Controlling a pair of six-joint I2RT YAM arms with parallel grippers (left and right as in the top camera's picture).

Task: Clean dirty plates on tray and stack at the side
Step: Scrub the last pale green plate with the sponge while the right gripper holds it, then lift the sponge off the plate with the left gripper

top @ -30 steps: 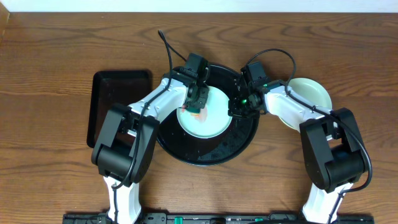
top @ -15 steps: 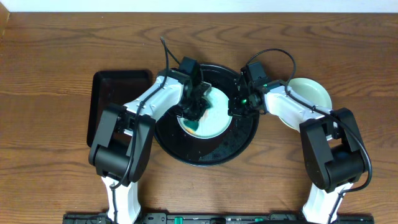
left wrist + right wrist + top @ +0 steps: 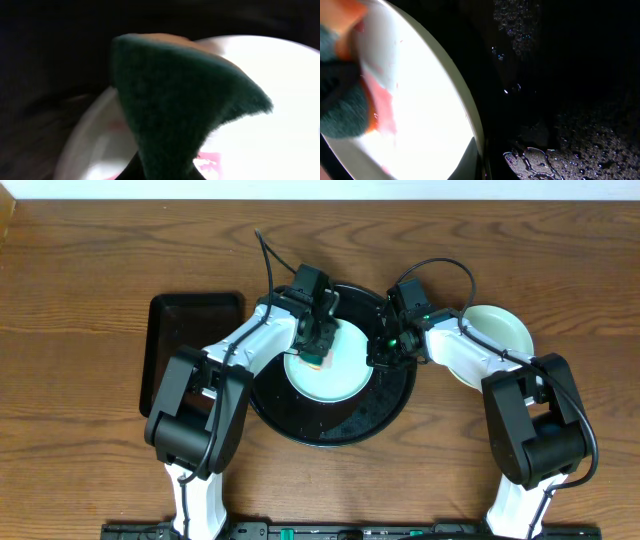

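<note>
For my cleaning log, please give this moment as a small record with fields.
round tray: black, wet, table centre
plate on tray: pale blue-green, with red smear
sponge: green, on that plate's far-left part
left jaws: shut on the sponge
right jaws: at plate's right rim; grip unclear
plate off tray: pale yellow, right of tray
rectangular tray: black, left side

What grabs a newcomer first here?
The left tool holds a dark green sponge against a pale plate in the middle of the round black tray, with red smears beside the sponge. The right tool sits at that plate's right rim, over wet, beaded tray. A second plate lies on the table right of the tray.
</note>
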